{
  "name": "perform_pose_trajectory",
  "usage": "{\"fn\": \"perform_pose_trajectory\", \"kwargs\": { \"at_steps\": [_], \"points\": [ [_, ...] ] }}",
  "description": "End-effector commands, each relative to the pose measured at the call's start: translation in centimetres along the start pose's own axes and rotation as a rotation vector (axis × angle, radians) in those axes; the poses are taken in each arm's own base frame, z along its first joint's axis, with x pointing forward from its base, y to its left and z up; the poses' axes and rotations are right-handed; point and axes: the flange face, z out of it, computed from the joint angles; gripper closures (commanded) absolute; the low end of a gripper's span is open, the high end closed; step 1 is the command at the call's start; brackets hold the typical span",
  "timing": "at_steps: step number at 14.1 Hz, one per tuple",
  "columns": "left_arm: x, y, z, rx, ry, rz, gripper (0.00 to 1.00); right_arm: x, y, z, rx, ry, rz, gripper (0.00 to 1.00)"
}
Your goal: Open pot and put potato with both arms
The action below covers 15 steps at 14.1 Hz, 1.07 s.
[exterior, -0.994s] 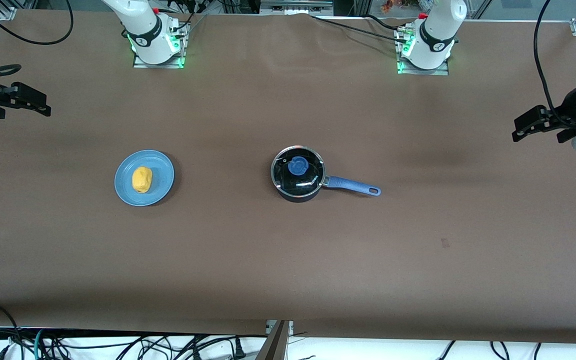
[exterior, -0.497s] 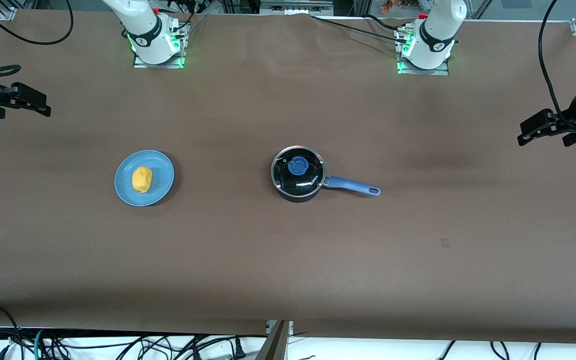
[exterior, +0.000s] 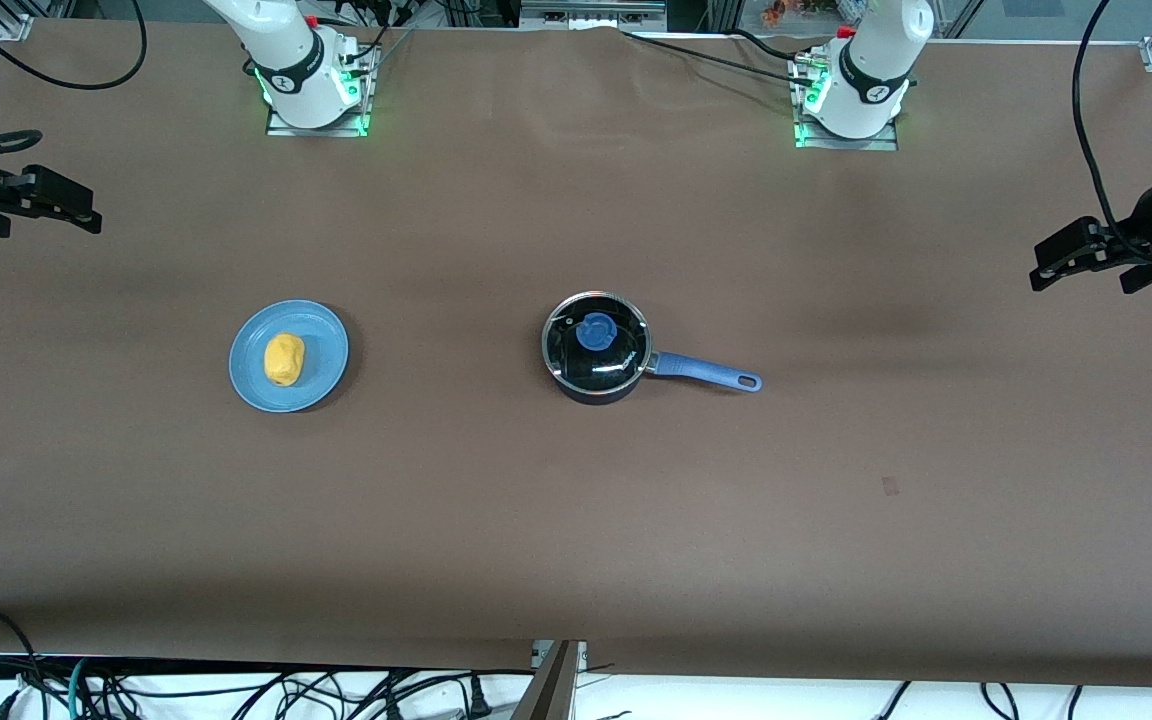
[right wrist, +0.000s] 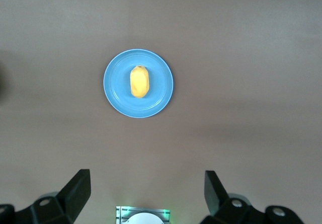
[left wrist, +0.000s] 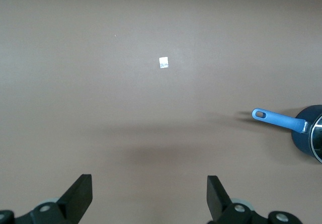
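The black pot point(exterior: 591, 375) stands mid-table with its glass lid point(exterior: 618, 360) on, blue knob point(exterior: 596, 331) on top and blue handle point(exterior: 706, 372) pointing toward the left arm's end. The yellow potato point(exterior: 284, 359) lies on a light-blue plate point(exterior: 326, 340) toward the right arm's end. My left gripper point(exterior: 1061, 262) is open and empty, high over its end of the table; its wrist view shows the handle point(left wrist: 279, 121) and the pot's edge point(left wrist: 304, 141). My right gripper point(exterior: 66, 205) is open and empty, high over its own end; its wrist view shows the potato point(right wrist: 139, 81) on the plate point(right wrist: 113, 95).
A small pale mark point(exterior: 891, 486) lies on the brown tabletop nearer to the front camera than the handle; it also shows in the left wrist view point(left wrist: 163, 62). The arm bases point(exterior: 316, 90) point(exterior: 851, 100) stand along the table's edge farthest from the front camera.
The left arm's hand has shifted slightly over its end of the table. The right arm, the pot and the potato have not moved.
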Motion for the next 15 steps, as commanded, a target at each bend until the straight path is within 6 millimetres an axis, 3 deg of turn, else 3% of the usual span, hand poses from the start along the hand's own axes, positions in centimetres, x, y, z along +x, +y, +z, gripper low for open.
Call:
{"fn": "perform_pose_trajectory", "kwargs": {
  "at_steps": [1,5,8,11,15],
  "points": [
    [0.1,-0.1,-0.6,0.012,-0.004,0.002,0.00,0.2,-0.1,0.5,0.000,-0.003,0.001,0.00],
    [0.0,0.2,-0.7,0.011,-0.004,0.000,0.00,2.4,-0.1,3.8,0.006,-0.060,-0.004,0.00],
    [0.0,0.5,-0.6,0.006,-0.007,0.000,0.00,5.3,0.1,8.6,-0.009,-0.122,-0.011,0.00],
    [-0.2,1.0,-0.4,0.002,-0.024,0.008,0.00,7.5,-1.3,12.9,0.004,-0.162,-0.020,0.00],
    [-0.3,3.1,-0.2,-0.010,-0.033,0.039,0.00,9.4,-1.8,21.2,0.017,-0.149,-0.020,0.00]
  ]
}}
